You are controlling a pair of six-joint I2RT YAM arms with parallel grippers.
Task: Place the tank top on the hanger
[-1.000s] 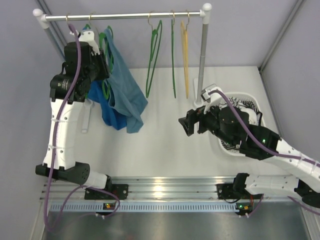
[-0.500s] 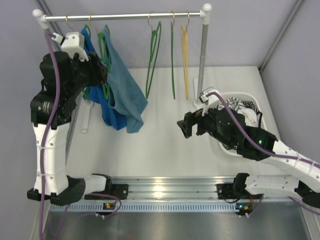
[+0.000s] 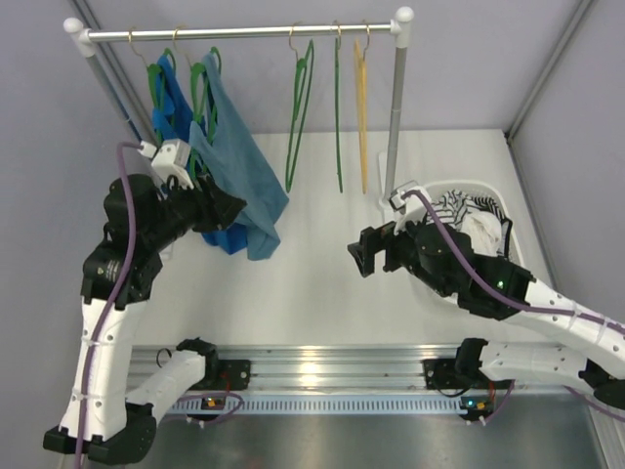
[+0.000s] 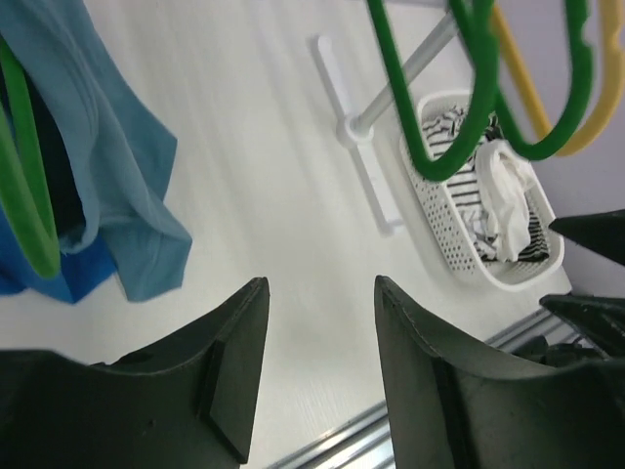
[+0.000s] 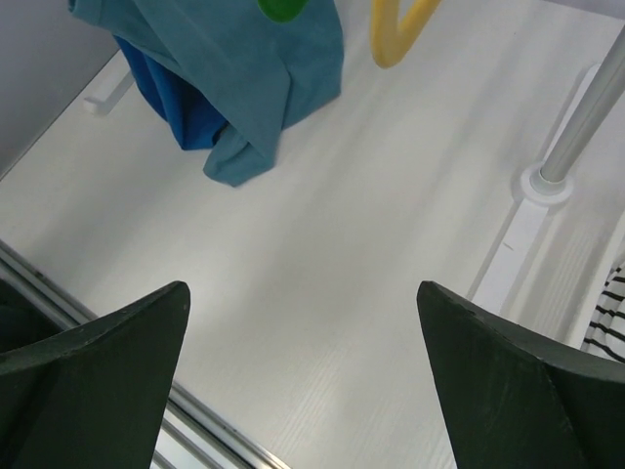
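The teal-blue tank top (image 3: 239, 166) hangs on a dark-green hanger (image 3: 205, 83) at the left of the rail, its hem clear of the table. It also shows in the left wrist view (image 4: 117, 166) with the hanger's green edge (image 4: 24, 195), and in the right wrist view (image 5: 244, 68). My left gripper (image 3: 234, 207) is open and empty, low beside the tank top's lower part (image 4: 320, 288). My right gripper (image 3: 361, 252) is open and empty over the table's middle (image 5: 303, 293), apart from the garments.
A royal-blue garment (image 3: 227, 237) hangs behind the tank top. Empty green hangers (image 3: 298, 117) and a yellow hanger (image 3: 361, 107) hang further right on the rail. The rack post (image 3: 394, 127) stands beside a white basket (image 3: 498, 200) holding striped cloth.
My left arm has dropped from the rail down and toward the near side, leaving the tank top hanging. The right arm has shifted only slightly.
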